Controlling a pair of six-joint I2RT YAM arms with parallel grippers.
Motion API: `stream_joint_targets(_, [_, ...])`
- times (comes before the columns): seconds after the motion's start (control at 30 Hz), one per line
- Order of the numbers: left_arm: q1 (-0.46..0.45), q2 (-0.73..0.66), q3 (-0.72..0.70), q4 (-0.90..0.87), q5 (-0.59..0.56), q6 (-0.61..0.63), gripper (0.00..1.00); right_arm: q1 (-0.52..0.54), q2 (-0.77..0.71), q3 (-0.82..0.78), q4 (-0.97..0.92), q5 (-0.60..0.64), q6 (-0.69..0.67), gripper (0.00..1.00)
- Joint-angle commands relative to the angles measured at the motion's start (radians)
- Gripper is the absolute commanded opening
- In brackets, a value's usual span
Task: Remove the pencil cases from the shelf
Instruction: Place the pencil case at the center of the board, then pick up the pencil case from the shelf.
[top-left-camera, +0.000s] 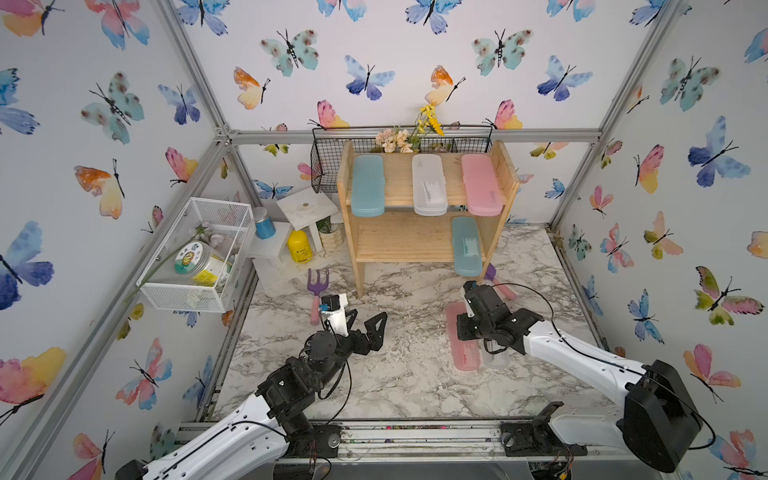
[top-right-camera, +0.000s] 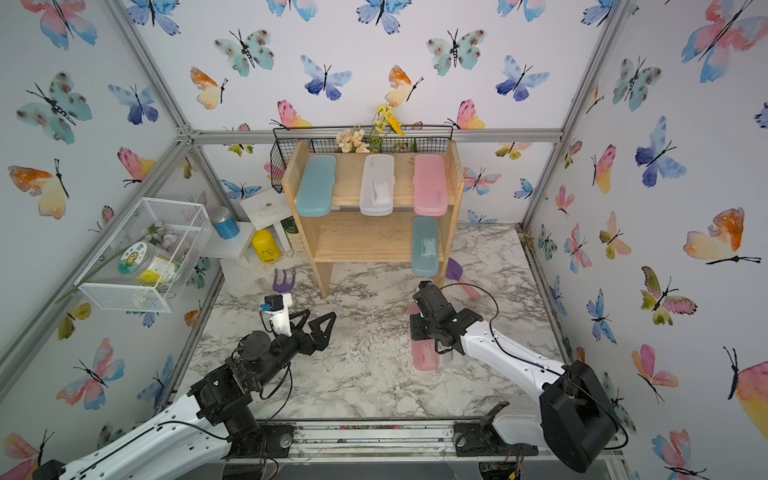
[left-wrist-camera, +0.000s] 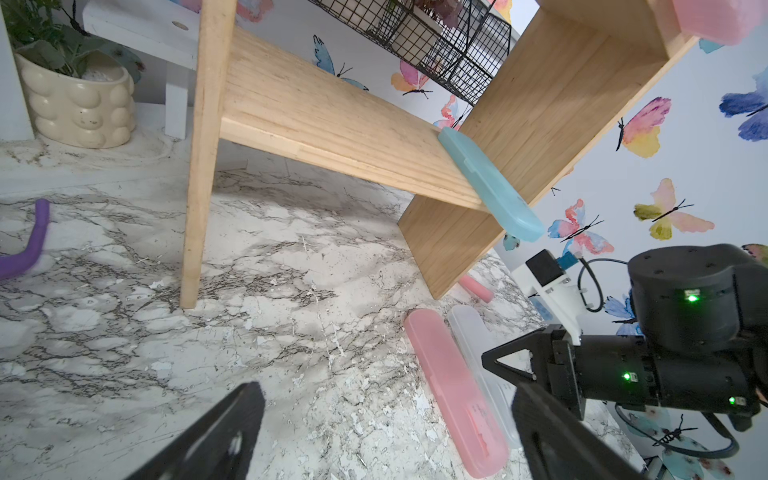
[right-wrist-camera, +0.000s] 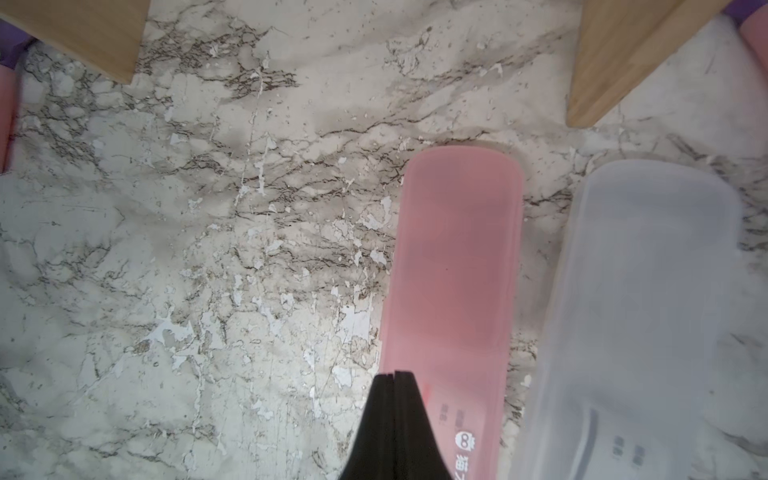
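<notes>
The wooden shelf (top-left-camera: 401, 243) stands at the back. Its top tier holds three pencil cases: teal (top-left-camera: 368, 185), white (top-left-camera: 429, 184) and pink (top-left-camera: 482, 185). Another teal case (top-left-camera: 466, 246) lies on the lower tier and overhangs the front edge. A pink case (top-left-camera: 464, 353) and a white case (right-wrist-camera: 648, 291) lie side by side on the marble table. My right gripper (right-wrist-camera: 394, 374) is shut and empty, with its tip over the pink case's edge. My left gripper (top-left-camera: 370, 318) hangs open over bare table, in front of the shelf's left leg.
A purple garden fork (top-left-camera: 318, 286) lies near the left gripper. A purple trowel (top-left-camera: 500, 286) lies beside the shelf's right leg. A white step stand (top-left-camera: 305, 208), a yellow bottle (top-left-camera: 300, 246) and a white wire basket (top-left-camera: 195, 253) crowd the back left. A black wire basket (top-left-camera: 328, 166) hangs behind the shelf.
</notes>
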Motion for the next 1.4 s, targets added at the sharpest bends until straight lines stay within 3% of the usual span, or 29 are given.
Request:
stream_joint_targets(0.0, [-0.002, 0.008, 0.006, 0.013, -0.024, -0.005, 0.99, -0.003, 0.067, 0.004, 0.018, -0.032, -0.002, 0.03])
stream_joint_targets(0.43, [-0.002, 0.004, -0.002, -0.006, -0.05, -0.011, 0.99, -0.004, 0.235, -0.05, 0.061, -0.003, 0.014, 0.03])
stream_joint_targets(0.73, [-0.002, 0.033, 0.028, 0.012, -0.029, -0.032, 0.99, -0.004, 0.136, -0.062, 0.018, 0.021, 0.018, 0.03])
stream_joint_targets(0.8, [-0.001, 0.064, 0.046, 0.042, 0.015, -0.054, 0.99, -0.004, 0.066, -0.052, 0.021, 0.0, 0.007, 0.11])
stream_joint_targets(0.87, [-0.001, 0.112, 0.078, 0.076, 0.075, -0.074, 0.99, -0.004, -0.037, -0.05, 0.047, -0.036, -0.013, 0.38])
stream_joint_targets(0.9, [-0.001, 0.147, 0.102, 0.09, 0.109, -0.084, 0.99, -0.004, -0.096, -0.047, 0.06, -0.043, -0.023, 0.61])
stream_joint_targets(0.97, [0.001, 0.216, 0.157, 0.102, 0.166, -0.105, 0.99, -0.004, -0.184, -0.022, 0.04, -0.021, -0.03, 0.8])
stream_joint_targets(1.03, [0.003, 0.29, 0.213, 0.131, 0.237, -0.129, 0.99, -0.004, -0.252, 0.015, -0.023, 0.028, -0.037, 0.88])
stream_joint_targets(1.13, [0.02, 0.4, 0.274, 0.23, 0.363, -0.185, 0.99, -0.004, -0.316, 0.051, -0.107, 0.11, -0.04, 0.92])
stream_joint_targets(1.37, [0.121, 0.729, 0.381, 0.545, 0.718, -0.423, 0.99, -0.005, -0.315, 0.202, -0.256, 0.228, 0.003, 0.99])
